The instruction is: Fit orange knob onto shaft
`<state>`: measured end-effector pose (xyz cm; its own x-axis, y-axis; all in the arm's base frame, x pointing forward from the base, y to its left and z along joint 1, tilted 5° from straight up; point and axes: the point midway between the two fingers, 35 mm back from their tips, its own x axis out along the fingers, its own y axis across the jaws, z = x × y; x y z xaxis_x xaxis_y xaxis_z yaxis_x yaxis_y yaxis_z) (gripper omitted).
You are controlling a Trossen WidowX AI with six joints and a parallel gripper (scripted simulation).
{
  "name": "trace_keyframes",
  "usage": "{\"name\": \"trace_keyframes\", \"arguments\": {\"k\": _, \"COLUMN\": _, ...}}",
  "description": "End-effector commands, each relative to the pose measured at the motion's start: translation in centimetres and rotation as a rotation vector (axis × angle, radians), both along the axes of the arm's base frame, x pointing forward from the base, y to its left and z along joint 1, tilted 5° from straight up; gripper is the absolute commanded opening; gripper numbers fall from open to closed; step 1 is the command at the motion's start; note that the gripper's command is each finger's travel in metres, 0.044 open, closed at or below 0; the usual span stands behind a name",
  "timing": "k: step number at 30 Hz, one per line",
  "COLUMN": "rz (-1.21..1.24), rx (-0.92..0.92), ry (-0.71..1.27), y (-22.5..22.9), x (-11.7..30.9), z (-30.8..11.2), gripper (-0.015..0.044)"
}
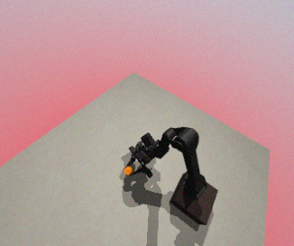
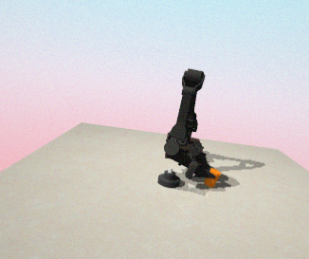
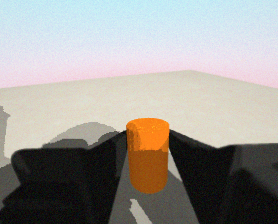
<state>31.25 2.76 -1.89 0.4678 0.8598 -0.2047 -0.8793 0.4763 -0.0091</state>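
The orange knob [image 1: 128, 170] [image 2: 212, 177] [image 3: 148, 162] is held tilted in the exterior view, near the table. My gripper [image 1: 129, 168] [image 2: 211, 175] [image 3: 148, 145] is shut on it, with one dark finger on each side in the wrist view. The knob's hole does not show in any view. The round dark pedestal [image 2: 169, 181] stands to the left of the knob in the exterior view, with a gap between them. The silver shaft [image 2: 170, 172] stands up from its top, with nothing on it; its flat side is too small to tell. In the top view the pedestal is hidden by the arm, and the wrist view does not show it.
The arm's brown base [image 1: 194, 199] stands at the right in the top view, and the arm reaches left from it. The pale table [image 1: 64, 181] [image 2: 100, 210] [image 3: 215, 105] has a far corner at the top of the top view. Shadows of the arm lie around the knob.
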Motion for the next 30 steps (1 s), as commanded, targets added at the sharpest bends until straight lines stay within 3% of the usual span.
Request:
{"name": "trace_keyframes", "arguments": {"k": 1, "rz": 0.0, "rx": 0.06, "ry": -0.02, "y": -0.24, "x": -0.35, "z": -0.29, "gripper": 0.0179}}
{"name": "trace_keyframes", "arguments": {"k": 7, "rz": -0.001, "rx": 0.063, "ry": -0.022, "y": -0.38, "x": -0.39, "z": -0.34, "gripper": 0.0179}}
{"name": "trace_keyframes", "arguments": {"k": 10, "rz": -0.001, "rx": 0.067, "ry": -0.027, "y": -0.36, "x": -0.31, "z": -0.31, "gripper": 0.0258}}
{"name": "trace_keyframes", "arguments": {"k": 30, "rz": -0.001, "rx": 0.067, "ry": -0.027, "y": -0.36, "x": -0.31, "z": -0.31, "gripper": 0.026}}
